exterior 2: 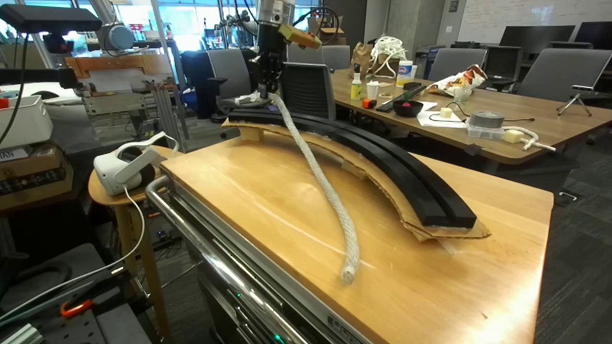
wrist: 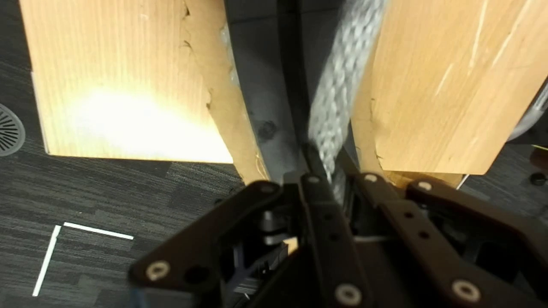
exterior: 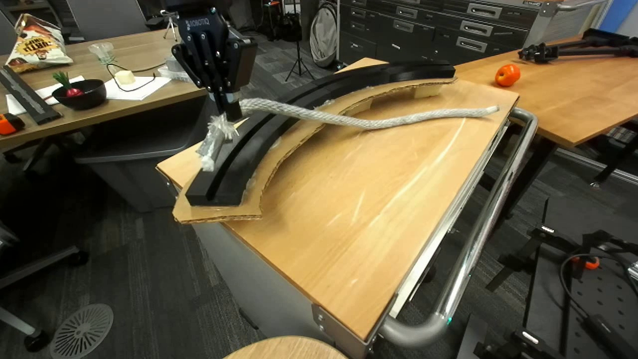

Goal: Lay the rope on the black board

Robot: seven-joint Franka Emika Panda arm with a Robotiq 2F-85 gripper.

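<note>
At far left in an exterior view, a bag (exterior: 40,42) shows "CHIPS" under a slanted word beginning "TURT"; to its lower right sits a dark bowl (exterior: 79,101). Next comes the tool (exterior: 230,110), "ROBOTIQ" in pale letters on its black body, its fingers clamped on the rope (exterior: 369,123) near one end. Left of the grip pokes a frayed, whitish tip, angled down over the near stretch of the board (exterior: 246,164); whether it touches, I cannot tell. The board arcs from lower left to upper right on cardboard (exterior: 219,213). Rightward from the tool runs the rope's long axis, raised where it crosses the board, then sagging to the counter (exterior: 349,199), its free end pointing right, near the edge by the metal rail (exterior: 491,214). Behind, a cabinet (exterior: 394,37) carries a badge too small to read; farther right lies an orange fruit (exterior: 507,75). In an exterior view, a box (exterior 2: 45,162) at left bears letters ending in "AN", then comes a white headset (exterior 2: 112,174); the rope slopes from the tool down to lower centre, free end toward the viewer; farther right, the label on a tub (exterior 2: 404,76) and the script on a whiteboard (exterior 2: 530,19) are illegible. In the wrist view the rope leaves the tool upward, leaning right, above the board's right half.
</note>
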